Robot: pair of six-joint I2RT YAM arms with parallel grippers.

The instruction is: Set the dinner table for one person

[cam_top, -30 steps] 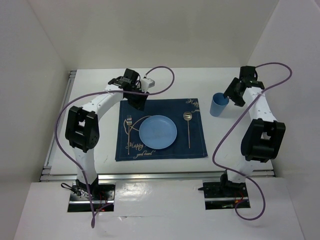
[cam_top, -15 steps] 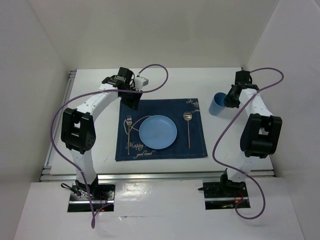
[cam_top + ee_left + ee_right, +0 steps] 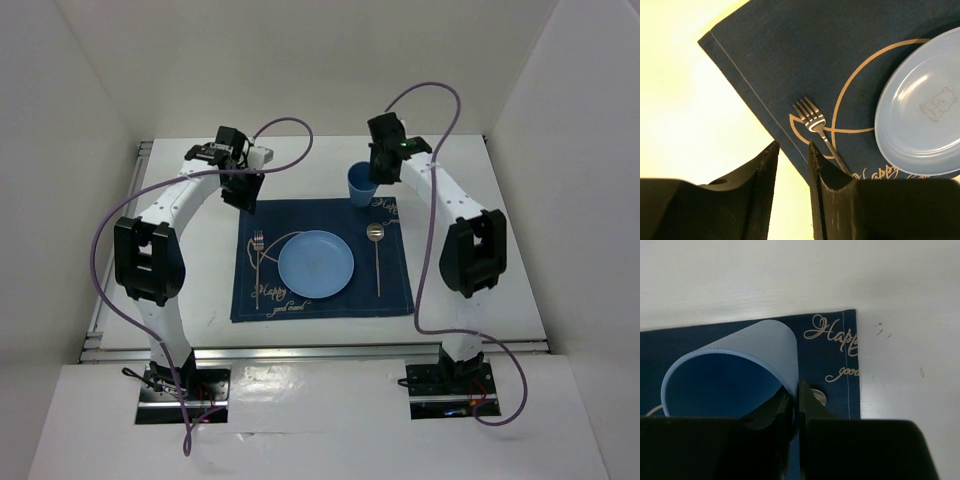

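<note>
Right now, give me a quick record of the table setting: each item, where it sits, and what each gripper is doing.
placemat: navy cloth, flat on the dinner table
plate: light blue, middle of placemat
fork: on placemat, left of plate
spoon: on placemat, right of plate
cup: blue, at placemat's far right corner; cannot tell if it is set down
right gripper: shut on cup's rim
left gripper: open, empty, near placemat's far left corner
</note>
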